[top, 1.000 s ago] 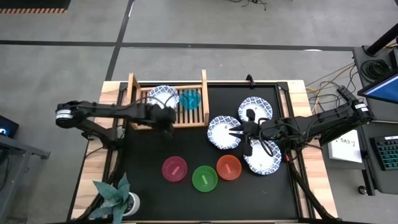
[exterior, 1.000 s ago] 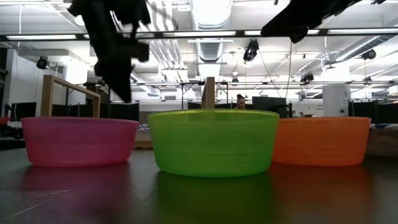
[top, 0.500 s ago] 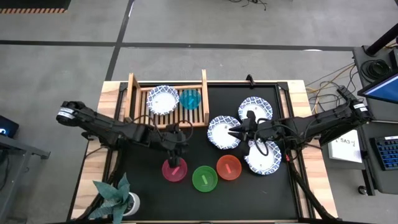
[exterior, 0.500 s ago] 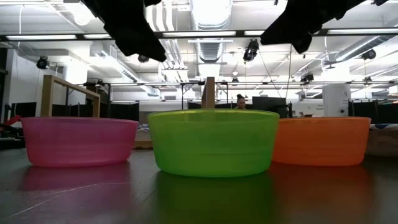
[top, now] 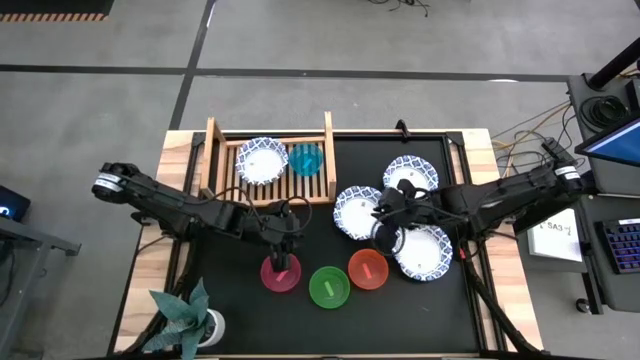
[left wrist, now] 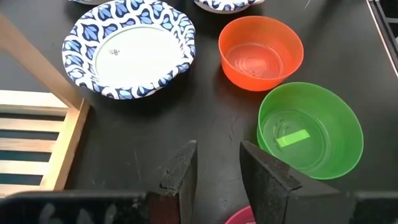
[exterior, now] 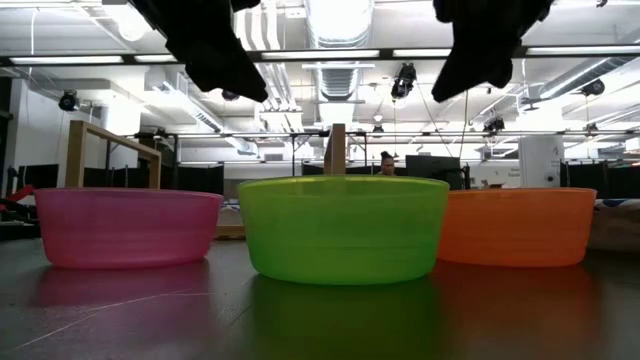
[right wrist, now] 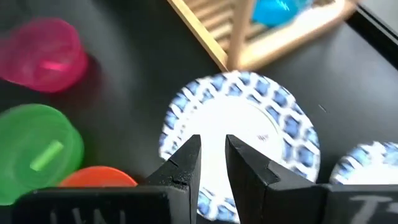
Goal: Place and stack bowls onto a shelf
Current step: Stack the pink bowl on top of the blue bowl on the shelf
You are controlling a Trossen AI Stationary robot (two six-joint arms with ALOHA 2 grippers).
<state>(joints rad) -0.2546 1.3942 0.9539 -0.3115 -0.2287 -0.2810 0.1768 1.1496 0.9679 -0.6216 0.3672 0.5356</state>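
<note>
The wooden shelf (top: 268, 160) stands at the table's far left and holds one white blue-rimmed bowl (top: 262, 160) and the cyan bowl (top: 306, 158). Three more white bowls rest on the black mat (top: 360, 212) (top: 411, 176) (top: 423, 250). The magenta (top: 281, 273), green (top: 329, 287) and red-orange (top: 368, 268) bowls stand in a row near the front. My left gripper (top: 284, 252) (left wrist: 217, 149) hovers over the magenta bowl's far rim (left wrist: 249, 218), open with a narrow gap. My right gripper (top: 383, 228) (right wrist: 212, 140) hangs over the middle white bowl (right wrist: 242, 130), open with a narrow gap.
A potted plant (top: 185, 315) stands at the near left corner. In the low view the magenta (exterior: 128, 228), green (exterior: 343, 230) and red-orange (exterior: 515, 227) bowls fill the front, with both arms high above them. Bare mat (top: 230, 270) lies left of the magenta bowl.
My left gripper has swung from the shelf's near rail toward the near edge and now hangs over the magenta bowl. My right gripper has shifted slightly toward the near edge over the middle white bowl and turned. No bowl has moved.
</note>
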